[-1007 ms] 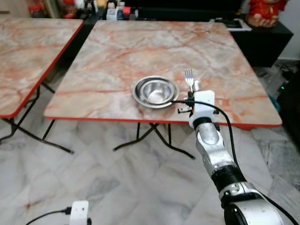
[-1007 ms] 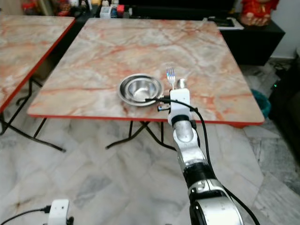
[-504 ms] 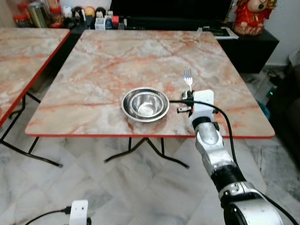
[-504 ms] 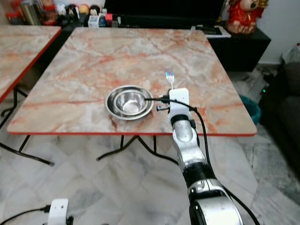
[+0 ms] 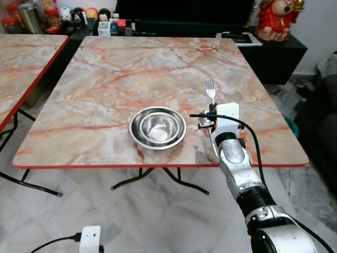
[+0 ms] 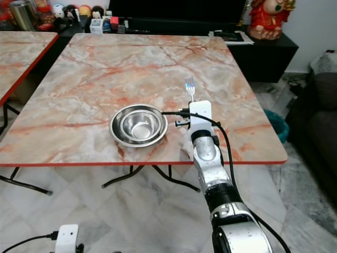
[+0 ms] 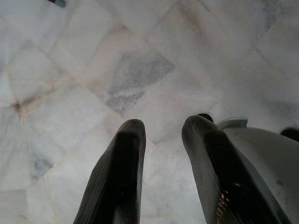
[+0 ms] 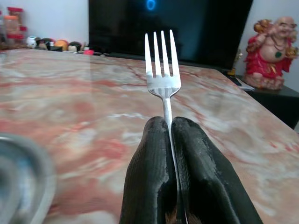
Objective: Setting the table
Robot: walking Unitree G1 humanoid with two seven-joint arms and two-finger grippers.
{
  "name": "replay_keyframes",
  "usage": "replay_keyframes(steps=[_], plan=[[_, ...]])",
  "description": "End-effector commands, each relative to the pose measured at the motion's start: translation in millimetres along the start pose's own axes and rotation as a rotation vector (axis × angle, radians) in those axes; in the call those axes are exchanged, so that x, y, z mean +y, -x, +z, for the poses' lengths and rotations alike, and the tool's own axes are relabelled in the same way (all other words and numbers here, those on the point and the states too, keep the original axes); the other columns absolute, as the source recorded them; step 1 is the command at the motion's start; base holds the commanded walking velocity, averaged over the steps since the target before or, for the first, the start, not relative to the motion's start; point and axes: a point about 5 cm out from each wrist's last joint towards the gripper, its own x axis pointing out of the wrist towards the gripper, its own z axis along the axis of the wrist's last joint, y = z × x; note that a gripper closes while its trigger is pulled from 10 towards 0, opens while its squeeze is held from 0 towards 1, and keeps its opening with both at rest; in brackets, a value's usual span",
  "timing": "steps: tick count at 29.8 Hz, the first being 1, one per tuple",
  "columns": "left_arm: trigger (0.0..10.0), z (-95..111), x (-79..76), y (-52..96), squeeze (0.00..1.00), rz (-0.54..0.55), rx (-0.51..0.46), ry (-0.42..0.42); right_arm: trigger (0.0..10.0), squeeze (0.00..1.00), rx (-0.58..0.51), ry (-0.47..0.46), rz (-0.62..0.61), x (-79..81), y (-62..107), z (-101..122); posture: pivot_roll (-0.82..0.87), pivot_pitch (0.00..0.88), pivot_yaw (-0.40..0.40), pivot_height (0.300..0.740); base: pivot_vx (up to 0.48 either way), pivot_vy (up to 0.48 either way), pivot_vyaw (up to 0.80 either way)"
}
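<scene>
The right pincer (image 8: 170,126), clamped on a fork (image 8: 162,65), holds it over the table (image 5: 105,79) beside the bowls (image 5: 157,127); lowering it comes next, while the left pincer (image 7: 161,128) hangs open.

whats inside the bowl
A smaller bowl, which shows only its bare shiny inside. The right gripper holds the fork beside it, above the table.

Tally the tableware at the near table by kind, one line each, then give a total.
Steel bowls, one nested in the other, on the table: 2
Fork, held in the right pincer beside the bowls, tines pointing away from the robot: 1
Spoon, on the table: 1
Total: 4
</scene>
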Motion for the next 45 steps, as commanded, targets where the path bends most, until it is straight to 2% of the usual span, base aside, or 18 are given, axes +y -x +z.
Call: replay_keyframes(steps=[1, 30, 37, 45], plan=[[10.0, -8.5, -7.2, 2.3, 0.00, -0.014, 0.030, 0.015, 10.0, 0.00, -0.007, 0.004, -0.027, -9.9, -0.1, 1.5, 0.08, 0.109, -0.033, 0.715, 0.000, 0.000, 0.00], [10.0, -9.6, -7.8, 2.6, 0.00, -0.008, 0.033, 0.006, 10.0, 0.00, -0.001, 0.017, -0.001, -6.2, 0.8, 0.5, 0.08, 0.112, -0.041, 0.715, 0.000, 0.000, 0.00], [10.0, -9.3, -6.6, 2.5, 0.00, -0.005, 0.032, 0.004, 10.0, 0.00, -0.003, 0.011, 0.004, -4.2, 0.8, 1.1, 0.08, 0.111, -0.041, 0.715, 0.241, 0.000, 0.00], [10.0, -8.5, -6.0, 2.2, 0.00, -0.005, 0.031, -0.002, 10.0, 0.00, -0.003, 0.009, 0.007, -3.0, 1.2, 1.0, 0.08, 0.112, -0.039, 0.715, 0.245, -0.325, 0.00]])
